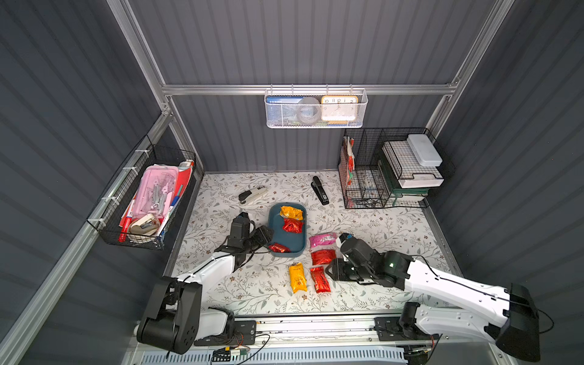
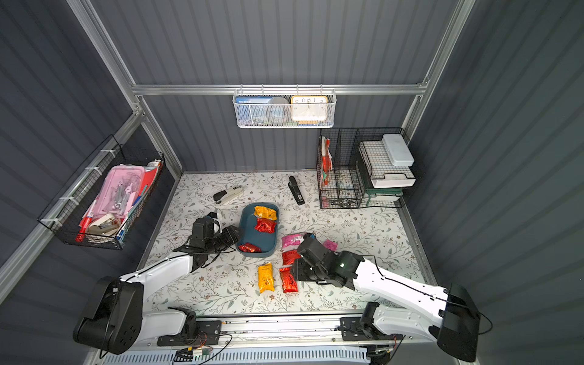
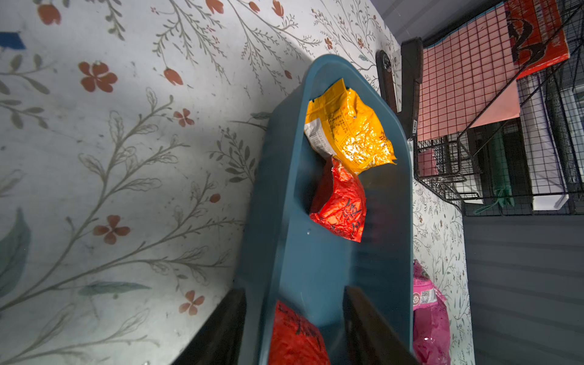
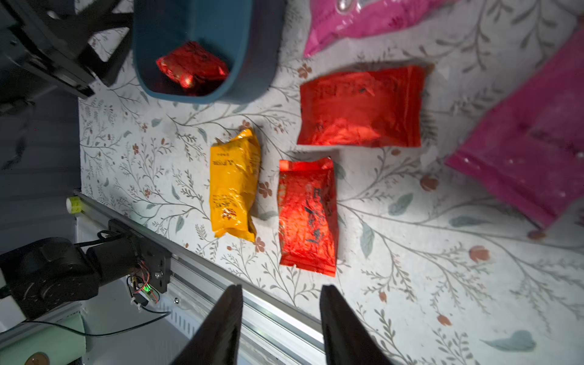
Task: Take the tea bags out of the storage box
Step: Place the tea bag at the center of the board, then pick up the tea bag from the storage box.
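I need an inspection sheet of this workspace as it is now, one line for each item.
surface: floral cover, no spill seen
job's things: storage box holds three tea bags; five more lie beside it on the cover
clutter: white stapler, black stapler
claws: left claw open, astride the box wall; right claw open, empty
cables: loose wires at the front rail
surroundings: black wire basket, white mesh basket, wire rack

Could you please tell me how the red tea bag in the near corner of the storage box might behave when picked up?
The red tea bag shows crinkled foil, so it is probably soft and crushable, not stiff. Small and puffy, it is likely light. Its shiny skin may slip, and, tucked against the storage box wall, it could drag.
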Robot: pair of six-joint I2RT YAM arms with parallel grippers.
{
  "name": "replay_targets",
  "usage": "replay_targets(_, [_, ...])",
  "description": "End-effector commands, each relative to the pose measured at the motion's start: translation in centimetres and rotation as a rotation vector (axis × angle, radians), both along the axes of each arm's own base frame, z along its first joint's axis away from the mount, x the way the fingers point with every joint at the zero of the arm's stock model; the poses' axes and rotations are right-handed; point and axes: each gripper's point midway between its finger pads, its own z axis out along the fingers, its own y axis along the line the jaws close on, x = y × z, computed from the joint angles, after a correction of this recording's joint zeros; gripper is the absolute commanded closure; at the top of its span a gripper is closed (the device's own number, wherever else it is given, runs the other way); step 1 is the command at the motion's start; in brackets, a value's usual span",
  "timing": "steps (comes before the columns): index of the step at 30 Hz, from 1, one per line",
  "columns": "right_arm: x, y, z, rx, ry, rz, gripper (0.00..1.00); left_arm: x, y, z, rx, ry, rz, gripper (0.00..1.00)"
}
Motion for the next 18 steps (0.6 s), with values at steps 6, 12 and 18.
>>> replay_targets(6, [5.7,5.9,0.8,-0.092,-0.062,0.034,0.56,-1.2,0.0,-1.5,0.072,0.057,-0.062,0.58])
replay_targets(12, [10.5,9.8,1.3,-0.126,-0.11,-0.022,0.54,-1.2,0.1,-1.6,0.088,0.058,-0.06,0.65])
replay_targets(18, [11.9,14.0,-0.2,-0.02,-0.134,0.276,0.53,-1.0,0.3,-1.6,0.12,0.052,-0.075,0.71])
